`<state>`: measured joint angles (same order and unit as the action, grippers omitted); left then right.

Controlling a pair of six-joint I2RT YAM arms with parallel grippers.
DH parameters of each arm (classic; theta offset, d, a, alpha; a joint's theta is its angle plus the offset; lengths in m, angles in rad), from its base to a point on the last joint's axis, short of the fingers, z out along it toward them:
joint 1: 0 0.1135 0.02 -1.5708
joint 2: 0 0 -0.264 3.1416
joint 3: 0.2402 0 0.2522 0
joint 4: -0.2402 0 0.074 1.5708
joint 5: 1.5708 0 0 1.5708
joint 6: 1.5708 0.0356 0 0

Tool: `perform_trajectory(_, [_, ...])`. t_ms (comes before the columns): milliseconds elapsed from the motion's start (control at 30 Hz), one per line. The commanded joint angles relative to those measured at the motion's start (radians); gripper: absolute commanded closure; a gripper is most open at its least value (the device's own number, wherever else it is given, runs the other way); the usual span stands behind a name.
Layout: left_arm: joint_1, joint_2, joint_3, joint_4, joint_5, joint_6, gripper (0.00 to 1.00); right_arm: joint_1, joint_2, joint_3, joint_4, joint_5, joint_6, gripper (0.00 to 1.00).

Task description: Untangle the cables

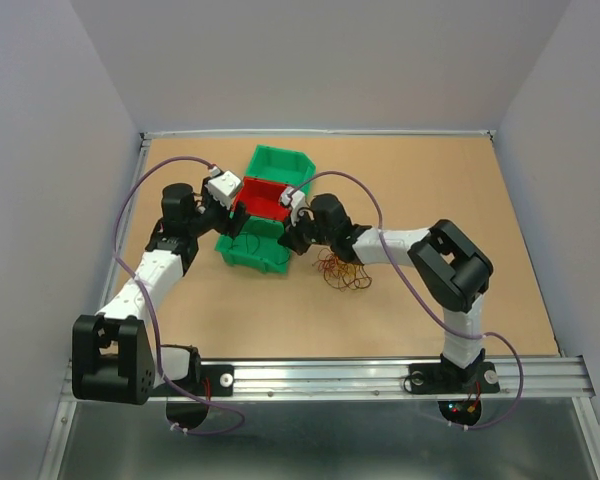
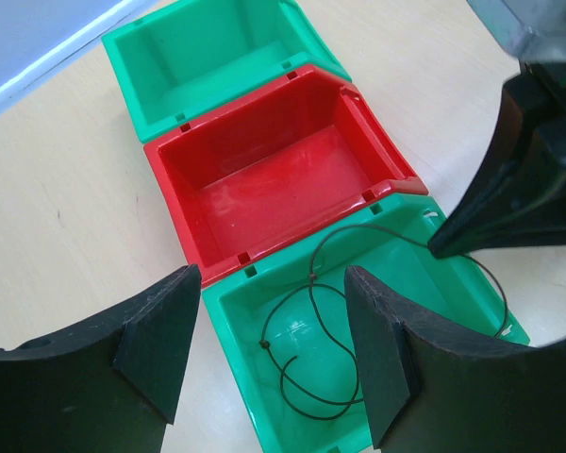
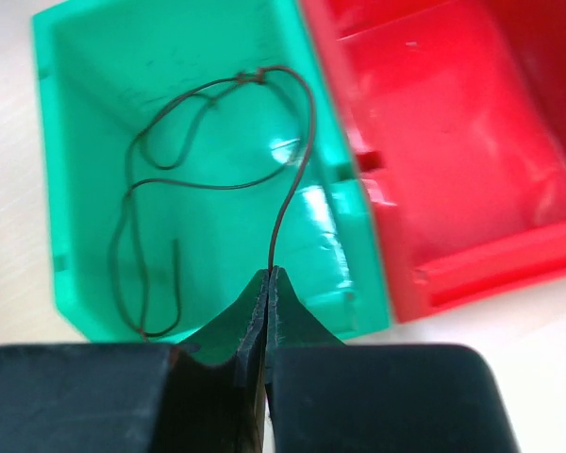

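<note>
- R gripper [image 3: 267, 280] is pinching together partway along a single dark cable [image 3: 217, 187]. The fingers are meeting with only the thin strand between them.
- The rest of that strand is lying in loose loops on the floor of the near green bin [image 3: 45, 170], w/ a small knot or kink at its far end.
- Remaining cables [image 1: 345, 272], a red/orange/dark clump, are sitting on the table [image 1: 430, 180] just right of the near green bin, partly under the R forearm.
- L gripper [image 2: 272, 349] is hanging above the bins w/ fingers [image 2: 156, 349] apart, gripping nothing.
- Red bin [image 3: 434, 123] and far green bin [image 1: 278, 160] are showing no cable inside.
- Step, prob.: dropping the freed dark strand into the near green bin.
- Doing it well:
  - The pinched part is sitting over the bin's rim, so I'm thinking shift it further over the bin floor before letting go, else the tail may be draping over the wall.
  - Go low, so the springy loops aren't flicking out.
  - Spread the fingers fully, then lift straight up. Thin wire may be clinging to a pad.
  - Keep the L arm parked clear, since the R gripper is working close by.
</note>
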<state>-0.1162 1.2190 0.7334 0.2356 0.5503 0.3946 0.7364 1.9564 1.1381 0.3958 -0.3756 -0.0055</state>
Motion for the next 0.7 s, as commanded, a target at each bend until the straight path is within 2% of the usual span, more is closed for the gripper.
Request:
perform_trajectory(0, [0.003,0.013,0.029,0.007,0.031,0.013,0.27,0.038,-0.016,0.058,0.0,-0.008,-0.047,0.99])
perform_trajectory(200, [0.003,0.022,0.032,-0.001,0.034,0.018,0.27,0.066,-0.001,0.09,-0.008,-0.011,-0.048,0.99])
perform_trajectory(367, [0.003,0.025,0.037,-0.004,0.027,0.016,0.27,0.075,0.085,0.185,-0.055,0.012,-0.034,0.99])
perform_trajectory(467, [0.004,0.027,0.04,0.005,-0.024,0.001,0.27,0.075,0.165,0.268,-0.107,0.009,-0.024,1.0])
perform_trajectory(567, [0.004,0.014,0.029,0.033,-0.084,-0.022,0.27,0.075,0.249,0.376,-0.236,-0.009,-0.031,0.99])
perform_trajectory(667, [0.004,-0.007,0.017,0.045,-0.085,-0.025,0.27,0.078,0.323,0.481,-0.474,-0.036,-0.08,0.99])
